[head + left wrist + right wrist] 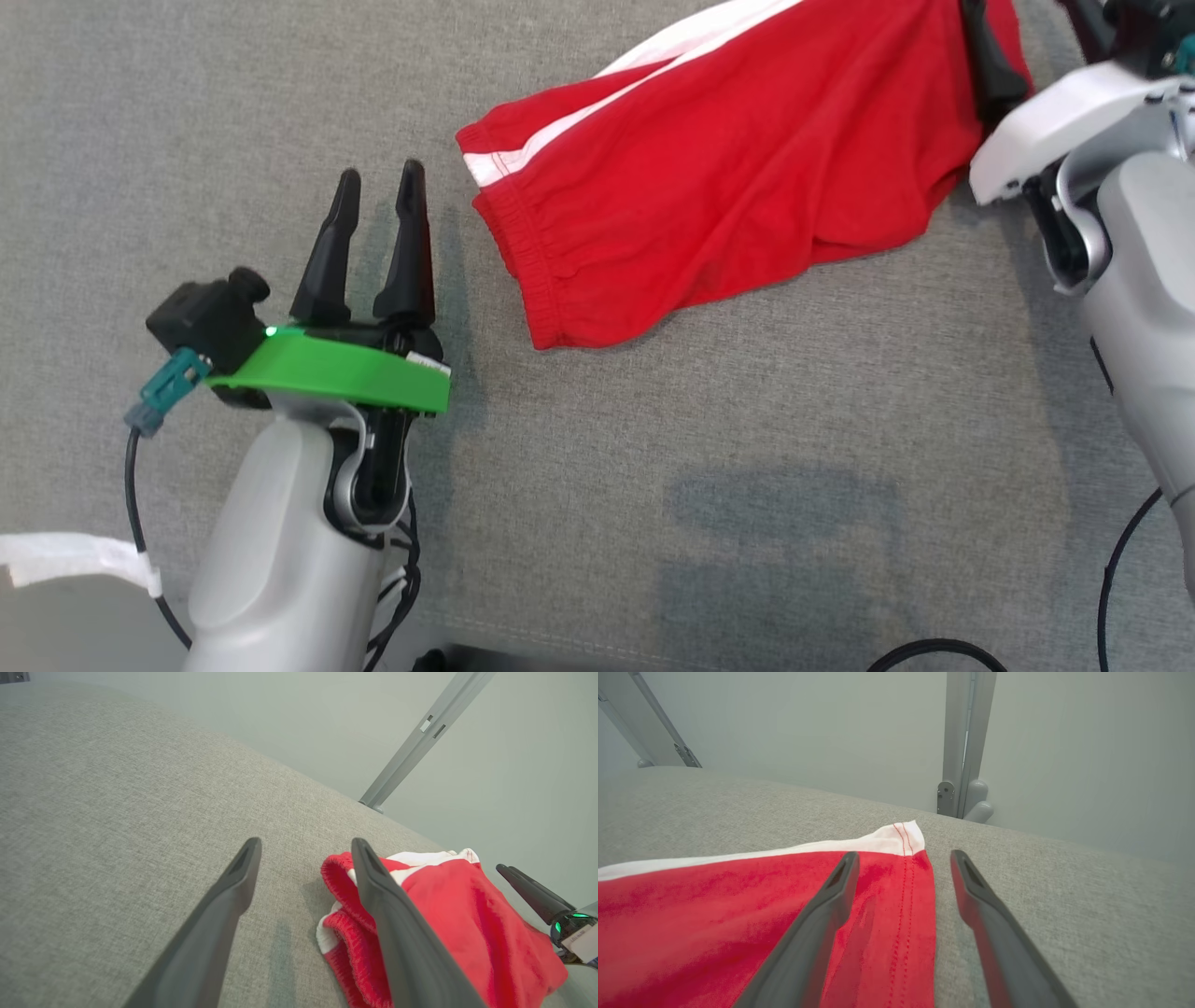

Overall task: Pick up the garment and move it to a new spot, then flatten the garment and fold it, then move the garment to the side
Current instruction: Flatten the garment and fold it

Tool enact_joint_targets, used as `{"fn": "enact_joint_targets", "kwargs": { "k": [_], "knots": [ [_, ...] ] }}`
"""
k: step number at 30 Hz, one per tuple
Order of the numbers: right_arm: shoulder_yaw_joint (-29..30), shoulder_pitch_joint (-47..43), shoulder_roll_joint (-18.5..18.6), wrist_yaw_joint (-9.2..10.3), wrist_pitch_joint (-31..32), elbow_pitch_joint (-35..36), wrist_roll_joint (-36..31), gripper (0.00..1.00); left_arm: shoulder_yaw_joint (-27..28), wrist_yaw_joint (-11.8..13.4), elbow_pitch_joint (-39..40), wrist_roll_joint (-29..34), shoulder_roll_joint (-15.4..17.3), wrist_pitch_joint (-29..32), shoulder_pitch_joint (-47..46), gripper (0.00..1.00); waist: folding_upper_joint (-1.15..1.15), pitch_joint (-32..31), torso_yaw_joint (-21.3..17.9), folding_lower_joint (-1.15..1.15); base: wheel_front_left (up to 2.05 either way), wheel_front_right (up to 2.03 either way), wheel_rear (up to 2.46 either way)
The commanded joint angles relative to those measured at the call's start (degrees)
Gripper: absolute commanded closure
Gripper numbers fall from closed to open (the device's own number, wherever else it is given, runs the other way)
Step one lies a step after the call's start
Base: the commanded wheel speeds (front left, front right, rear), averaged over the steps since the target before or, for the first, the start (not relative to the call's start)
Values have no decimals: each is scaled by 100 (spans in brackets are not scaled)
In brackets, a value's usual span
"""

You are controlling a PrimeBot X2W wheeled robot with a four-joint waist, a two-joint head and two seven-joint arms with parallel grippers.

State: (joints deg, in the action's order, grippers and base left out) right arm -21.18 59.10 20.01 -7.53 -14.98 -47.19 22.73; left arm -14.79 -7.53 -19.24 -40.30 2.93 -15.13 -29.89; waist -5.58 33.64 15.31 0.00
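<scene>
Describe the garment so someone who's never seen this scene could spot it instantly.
Start with the wide grey fabric surface. Toward its far right lies the garment: bright red shorts with white side stripes and a gathered elastic band, the only red thing there.

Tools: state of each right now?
Left tool: open, empty, beside the shorts.
Right tool: open, empty, over the shorts' corner.
</scene>
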Motion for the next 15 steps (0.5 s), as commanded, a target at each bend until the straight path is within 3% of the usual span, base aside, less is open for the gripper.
{"fn": "enact_joint_targets", "kwargs": {
  "k": [1, 7, 15],
  "knots": [
    [41, -271, -9, 10, -10, 67, 134, 0, 110, 10, 28, 97, 9, 3, 222, 0, 0, -268, -103, 0, 0, 0, 0],
    [-33, -786, 4, 10, -10, 6, 424, 0, 150, 10, 140, 100, 4, 3, 608, 0, 0, -437, -101, 0, 0, 0, 0],
    [-364, -772, -143, 10, 156, -822, 801, 0, 97, 10, 155, 143, 4, 3, 800, 0, 0, -469, 43, 0, 0, 0, 0]
  ]
}}
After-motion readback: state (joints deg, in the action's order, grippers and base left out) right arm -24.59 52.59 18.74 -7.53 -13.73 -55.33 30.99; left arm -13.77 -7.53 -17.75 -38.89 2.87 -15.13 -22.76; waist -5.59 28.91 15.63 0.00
